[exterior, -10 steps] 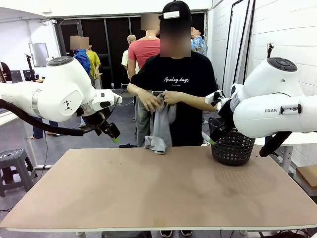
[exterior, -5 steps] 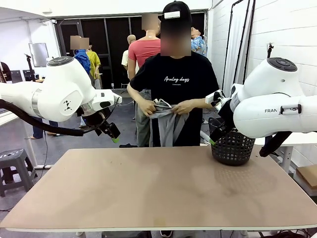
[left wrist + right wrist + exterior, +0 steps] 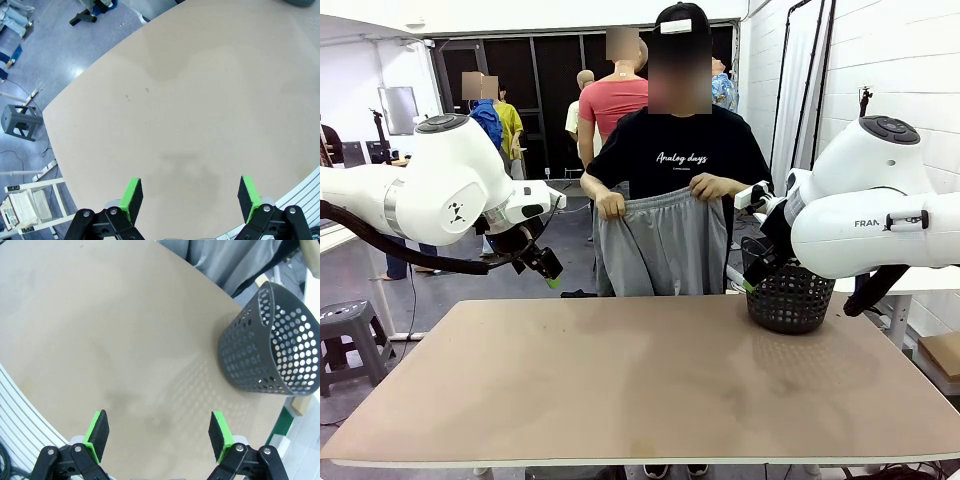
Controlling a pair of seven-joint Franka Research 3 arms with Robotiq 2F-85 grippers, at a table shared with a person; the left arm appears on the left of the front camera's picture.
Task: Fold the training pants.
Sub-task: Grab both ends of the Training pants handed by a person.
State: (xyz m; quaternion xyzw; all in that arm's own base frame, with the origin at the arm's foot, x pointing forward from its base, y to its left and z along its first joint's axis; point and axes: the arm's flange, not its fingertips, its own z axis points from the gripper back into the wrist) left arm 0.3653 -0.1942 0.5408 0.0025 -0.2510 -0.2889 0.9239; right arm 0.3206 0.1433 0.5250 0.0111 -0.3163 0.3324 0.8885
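Observation:
A person at the far side holds the light grey training pants (image 3: 662,245) up by the waistband, spread wide in both hands, the legs hanging behind the table's far edge. In the right wrist view the grey cloth of the pants (image 3: 235,257) shows past the table edge. My left gripper (image 3: 546,268) hangs above the table's far left, open and holding nothing; its green pads (image 3: 131,199) stand wide over bare tabletop. My right gripper (image 3: 744,280) is raised at the far right beside the basket, open and holding nothing, pads (image 3: 98,432) wide apart.
A dark perforated basket (image 3: 788,297) stands on the table's far right corner, also the basket (image 3: 272,340) in the right wrist view. The tan tabletop (image 3: 640,380) is bare. A grey stool (image 3: 348,335) stands on the floor at the left.
The person has shaken the bunched pants out and lifted them, spreading the waistband wide between both hands. Both arms have stayed still.

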